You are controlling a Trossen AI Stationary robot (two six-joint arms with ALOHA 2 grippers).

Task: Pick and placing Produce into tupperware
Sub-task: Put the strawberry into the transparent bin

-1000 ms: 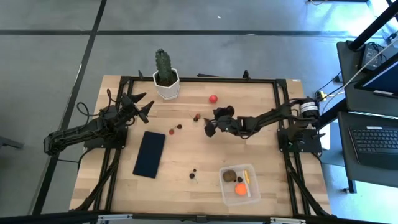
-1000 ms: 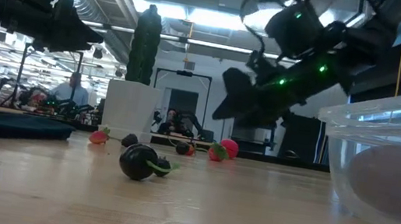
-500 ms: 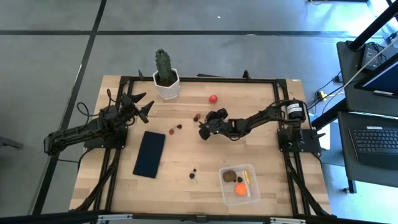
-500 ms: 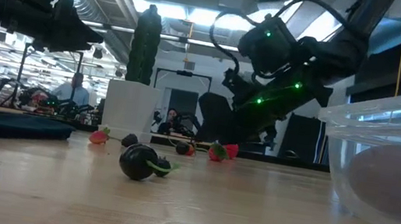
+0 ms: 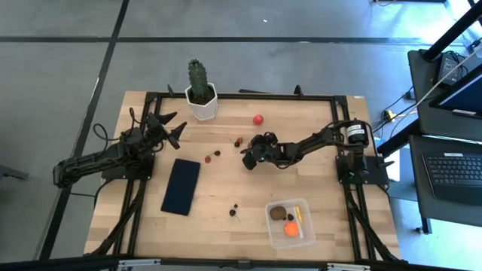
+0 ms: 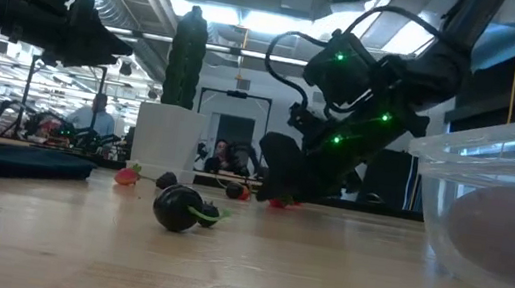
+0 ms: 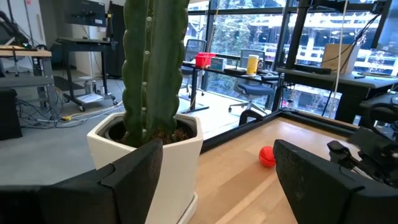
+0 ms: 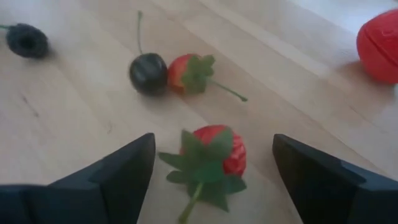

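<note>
My right gripper [image 5: 247, 153] is low over the middle of the table and open. Its fingers [image 8: 121, 171] stand on either side of a small red strawberry with green leaves [image 8: 217, 152], which lies on the wood untouched. Beyond it lie a dark cherry [image 8: 148, 73] beside a second strawberry [image 8: 186, 71], a dark berry [image 8: 26, 38] and a red ball [image 5: 258, 119]. The clear tupperware [image 5: 290, 222] at the near right holds an orange ball [image 5: 291, 229], a brown piece and a thin yellow piece. My left gripper [image 5: 175, 126] hangs open near the cactus.
A green cactus in a white pot [image 5: 200, 96] stands at the far edge. A flat dark navy rectangle [image 5: 181, 186] lies left of centre. Two small dark berries [image 5: 235, 210] lie near the tupperware. A black frame rims the table, and people sit in the room behind.
My right gripper has come almost straight down from above the table to table height, so that the strawberry now lies between its open fingers. The produce has stayed in place.
</note>
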